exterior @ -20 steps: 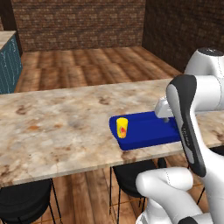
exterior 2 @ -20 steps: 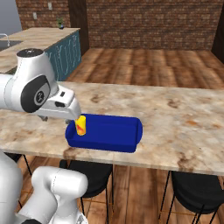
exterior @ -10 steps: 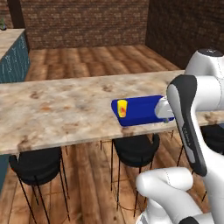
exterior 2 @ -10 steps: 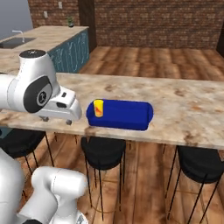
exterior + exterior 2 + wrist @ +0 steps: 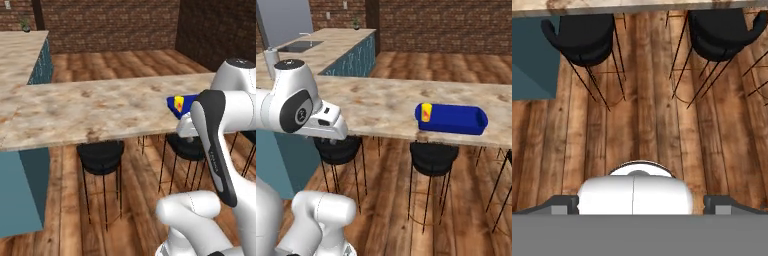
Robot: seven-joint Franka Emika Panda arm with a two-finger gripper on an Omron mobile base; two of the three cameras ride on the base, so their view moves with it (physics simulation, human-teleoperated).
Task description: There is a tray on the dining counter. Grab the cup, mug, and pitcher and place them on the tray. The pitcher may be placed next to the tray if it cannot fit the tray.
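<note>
- Step in hand, as you may judge it: transit between pick-ups. One vessel is on the tray; mug and pitcher are yet to be fetched.
- Tray [image 5: 453, 120]: blue, rimmed, on the tabletop [image 5: 381, 105] near its front edge, above a black stool [image 5: 433, 157]. In the left base view its corner [image 5: 176, 103] shows just beyond your white arm.
- Cup [image 5: 426, 113]: yellow with a red mark, upright inside the tray at its left end, seen also at [image 5: 181, 105]. The rest of the tray is bare blue.
- Gripper [image 5: 640, 204]: fingers spread to full width, holding nothing. Its camera looks down at the wooden floor [image 5: 637, 125] and two stools [image 5: 582, 37] under the tabletop edge.
- Relation: tray and cup sit up on the tabletop, well apart from the gripper, which hangs off the front edge over the floor.
- Mug, pitcher: position cannot be given from these views.
- Next move calls for: finding one of those two vessels, lifting the gripper above tabletop height, and approaching with the fingers wide. Leave room beside the cup for the mug.
- Hazard, as a judgement: the arm sits close to the tabletop edge; clear it before swinging.
</note>
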